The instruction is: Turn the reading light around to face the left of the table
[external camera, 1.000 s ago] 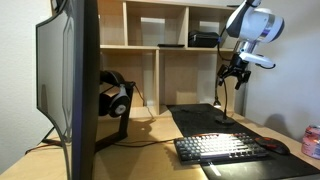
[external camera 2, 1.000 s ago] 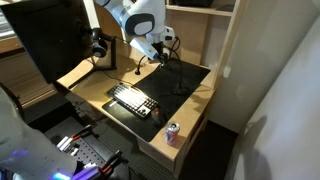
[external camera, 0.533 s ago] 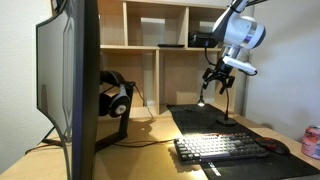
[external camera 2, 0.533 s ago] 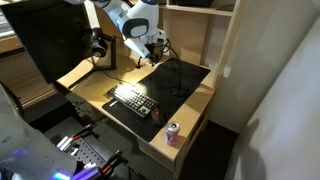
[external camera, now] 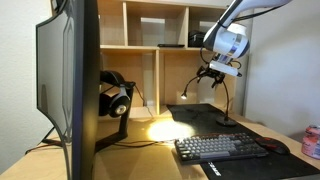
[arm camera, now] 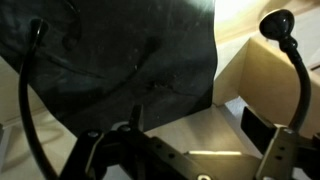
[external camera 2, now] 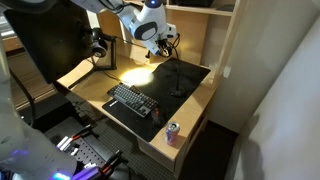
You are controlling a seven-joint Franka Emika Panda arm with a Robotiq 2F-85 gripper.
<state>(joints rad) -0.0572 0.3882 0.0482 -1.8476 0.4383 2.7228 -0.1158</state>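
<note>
The reading light [external camera: 228,121] is a black gooseneck lamp standing on the dark mat at the back of the table [external camera: 150,135]. Its lit head [external camera: 186,95] hangs out to the left and throws a bright pool on the bare wood. My gripper [external camera: 212,72] is at the top bend of the neck, also seen in an exterior view [external camera 2: 160,42]. In the wrist view the jaws [arm camera: 190,150] stand apart with nothing between them. The lamp head and neck [arm camera: 277,22] pass just outside the right finger.
A keyboard [external camera: 220,148] and mouse [external camera: 275,145] lie on the black mat [external camera 2: 185,80]. Black headphones [external camera: 115,95] hang on a stand behind a large monitor [external camera: 70,80]. A drink can [external camera: 311,142] stands near the edge. A wooden shelf unit [external camera: 160,50] rises behind.
My gripper has moved left with the top of the lamp neck. The head swung left and the light pool moved from the keyboard to the bare wood near the headphones.
</note>
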